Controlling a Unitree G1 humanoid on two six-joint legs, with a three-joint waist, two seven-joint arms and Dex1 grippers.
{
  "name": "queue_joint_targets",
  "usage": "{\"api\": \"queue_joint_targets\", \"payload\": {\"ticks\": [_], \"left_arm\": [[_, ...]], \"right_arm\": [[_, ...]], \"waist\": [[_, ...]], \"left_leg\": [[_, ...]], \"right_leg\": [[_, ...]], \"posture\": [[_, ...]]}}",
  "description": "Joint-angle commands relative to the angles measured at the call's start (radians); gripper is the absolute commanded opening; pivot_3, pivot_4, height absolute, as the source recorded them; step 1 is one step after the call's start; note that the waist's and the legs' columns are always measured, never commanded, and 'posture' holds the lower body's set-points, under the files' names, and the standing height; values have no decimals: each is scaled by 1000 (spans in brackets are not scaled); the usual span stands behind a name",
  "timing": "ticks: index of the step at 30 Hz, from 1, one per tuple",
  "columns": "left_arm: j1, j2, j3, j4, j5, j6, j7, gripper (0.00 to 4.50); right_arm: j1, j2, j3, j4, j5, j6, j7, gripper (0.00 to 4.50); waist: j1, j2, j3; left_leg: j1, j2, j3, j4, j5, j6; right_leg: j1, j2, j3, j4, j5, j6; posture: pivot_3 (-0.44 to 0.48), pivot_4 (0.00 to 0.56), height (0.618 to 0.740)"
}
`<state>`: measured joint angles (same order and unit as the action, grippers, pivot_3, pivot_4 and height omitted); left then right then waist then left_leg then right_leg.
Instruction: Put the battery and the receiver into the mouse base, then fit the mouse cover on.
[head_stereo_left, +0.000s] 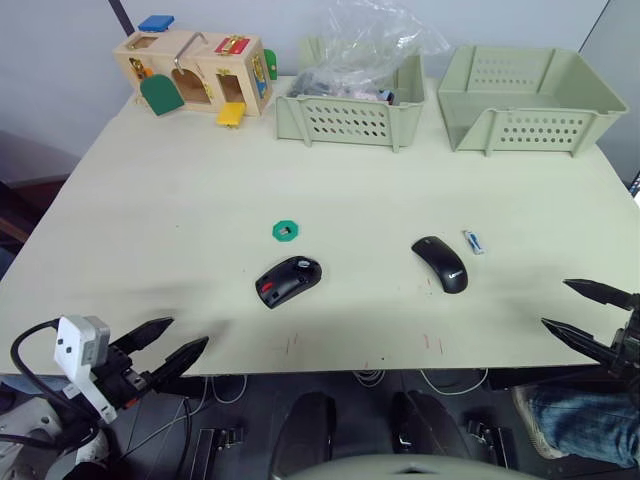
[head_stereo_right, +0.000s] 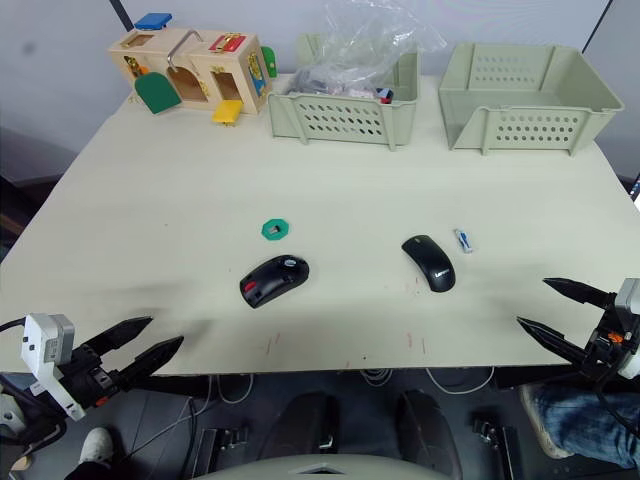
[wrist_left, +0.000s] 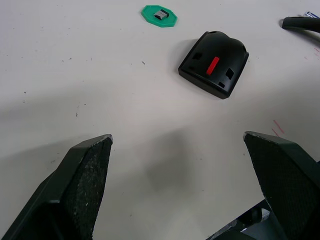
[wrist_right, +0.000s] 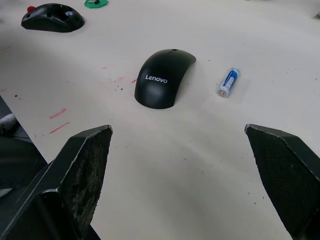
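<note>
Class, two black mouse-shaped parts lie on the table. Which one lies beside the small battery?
The mouse cover: smooth, all black, with the battery just beside it. The mouse base shows red parts and lies near the green disc.

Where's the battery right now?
The battery lies on the table on the robot's right side, just beside the mouse cover but apart from it, ahead of the open right gripper.

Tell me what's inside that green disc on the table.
The green disc holds a small silver-and-black piece in its centre hole, likely the receiver. How deep it sits, and anything beneath it, is covered by the disc.
</note>
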<state>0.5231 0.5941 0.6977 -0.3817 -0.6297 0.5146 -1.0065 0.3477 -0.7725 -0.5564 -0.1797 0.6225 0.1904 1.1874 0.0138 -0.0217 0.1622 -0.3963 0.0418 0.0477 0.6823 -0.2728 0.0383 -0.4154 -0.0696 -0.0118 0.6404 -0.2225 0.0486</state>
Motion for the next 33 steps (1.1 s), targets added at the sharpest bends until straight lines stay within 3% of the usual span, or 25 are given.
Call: {"api": "queue_joint_targets", "payload": {"ticks": [1,4,12,20,23,28,33], "left_arm": [[-20,39,11,-7,-17,-13,0,4500],[-79,105,16,-11,-68,31,-17,4500],[-167,250,-43,-3,-78,56,-76,4500],[-315,384,-200,39,-11,37,-130,4500],[-440,423,-339,32,50,83,-69,4500],[-584,439,-484,60,79,130,-73,4500],[-651,420,-550,86,93,142,-70,4500]], "right_arm": [[-14,-9,-23,-101,50,46,-51,4465],[-55,-21,-6,-256,136,156,-142,4465],[-110,-52,17,-383,232,269,-169,4465],[-102,-97,-11,-417,302,286,-69,4465],[-44,-90,-60,-411,296,258,-5,4465],[69,-27,-128,-406,244,155,78,4465],[122,27,-135,-401,212,87,100,4465]], "waist": [[0,0,0],[0,1,0],[2,2,0],[3,2,1],[9,2,1],[7,1,1],[-3,2,2]], "left_leg": [[0,0,0,0,0,0],[0,0,-1,0,0,0],[-3,-1,0,0,-2,1],[0,-1,0,0,-1,1],[-1,-2,0,0,-2,1],[-1,-3,0,0,-2,1],[0,-3,1,0,-1,1]], "right_leg": [[0,0,0,0,0,0],[-1,0,0,1,0,0],[-1,-1,0,-2,2,-3],[0,0,-1,-1,0,0],[0,0,-1,-1,1,-2],[1,0,0,-1,2,-3],[1,2,0,-1,0,1]], "posture": [[0,150,740],[0,150,740],[0,150,740],[0,150,740],[0,150,740],[0,150,740],[0,150,740]]}}
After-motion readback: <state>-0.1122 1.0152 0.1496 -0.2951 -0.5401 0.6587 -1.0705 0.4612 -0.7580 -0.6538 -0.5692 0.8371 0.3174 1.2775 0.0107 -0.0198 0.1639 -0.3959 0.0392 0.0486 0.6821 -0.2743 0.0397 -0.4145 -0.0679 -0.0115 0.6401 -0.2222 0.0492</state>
